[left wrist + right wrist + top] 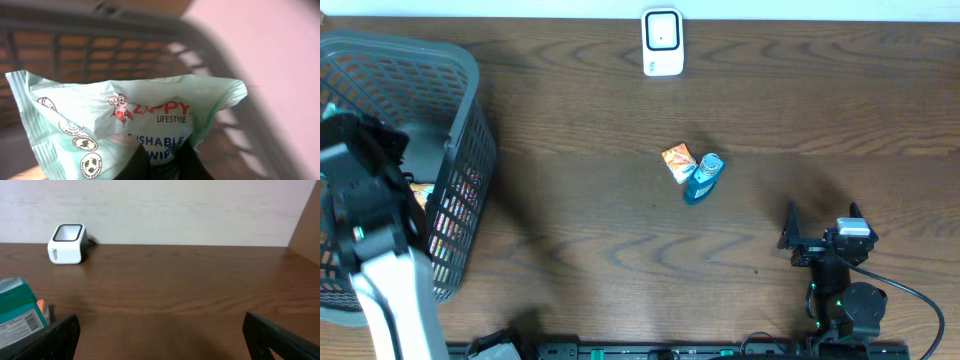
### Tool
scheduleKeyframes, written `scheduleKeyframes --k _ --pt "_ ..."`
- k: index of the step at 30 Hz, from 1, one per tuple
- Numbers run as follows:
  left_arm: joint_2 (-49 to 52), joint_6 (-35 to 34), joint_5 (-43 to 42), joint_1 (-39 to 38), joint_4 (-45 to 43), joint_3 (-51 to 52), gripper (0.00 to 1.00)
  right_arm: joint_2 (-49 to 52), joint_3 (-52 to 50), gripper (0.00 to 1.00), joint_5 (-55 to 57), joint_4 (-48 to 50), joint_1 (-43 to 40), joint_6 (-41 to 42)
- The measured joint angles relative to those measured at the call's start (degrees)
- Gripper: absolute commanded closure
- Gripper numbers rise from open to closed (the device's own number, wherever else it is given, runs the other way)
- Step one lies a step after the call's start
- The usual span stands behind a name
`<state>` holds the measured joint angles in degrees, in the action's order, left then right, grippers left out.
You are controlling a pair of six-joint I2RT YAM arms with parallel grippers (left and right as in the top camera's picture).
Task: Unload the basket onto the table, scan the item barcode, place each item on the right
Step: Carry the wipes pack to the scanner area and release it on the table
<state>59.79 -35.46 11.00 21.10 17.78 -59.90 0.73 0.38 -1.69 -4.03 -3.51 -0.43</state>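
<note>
Mint-green film pack of wipes (125, 125), printed "ZIPPY LIFESTYLE", fills the near field of the left wrist view. The left gripper (167, 162) is closed on the lower edge of the pack, and its dark fingers (141, 167) overlap the printed face. The upper edge of the pack is crumpled. Directly behind the pack stands the grey slatted wall of the basket (100, 50). In the overhead view, the left arm (370, 240) reaches over this basket at the left end of the worktop (620, 260); the pack itself cannot be made out from above.

At the near right of the worktop, the right gripper (823, 222) rests with its jaws spread wide and nothing between them.

Near the middle of the worktop lies a teal bottle (703, 178) on its side. A small orange box (678, 162) sits just beside it, on its left. In the right wrist view, a white barcode label shows on the teal bottle at the left edge of the frame.

At the far edge of the worktop, against the wall, stands the white scanner (662, 42), well apart from both items and from both grippers.
</note>
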Motion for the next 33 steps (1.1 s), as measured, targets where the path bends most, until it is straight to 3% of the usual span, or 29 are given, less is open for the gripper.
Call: scheduleKeyframes --k 5,9,18,26,33 --pt "-10.56 0.22 -0.81 -14.05 -0.17 -0.02 0.93 0.00 0.00 0.01 0.00 0.02 0.00 0.00" --pt "-12.17 0.44 -0.85 -27.34 -0.13 -0.02 0.93 0.00 0.00 0.01 0.00 0.02 0.00 0.00" --pt "5.07 0.74 -0.70 -52.87 -0.02 -0.02 0.93 0.00 0.00 0.01 0.00 0.02 0.00 0.00" --pt "25.09 -0.90 0.74 -63.14 0.26 -0.02 0.93 0.00 0.00 0.01 0.00 0.02 0.00 0.00" --pt "34.71 -6.23 0.92 -65.18 2.16 -0.02 0.92 0.00 0.00 0.01 0.00 0.02 0.00 0.00"
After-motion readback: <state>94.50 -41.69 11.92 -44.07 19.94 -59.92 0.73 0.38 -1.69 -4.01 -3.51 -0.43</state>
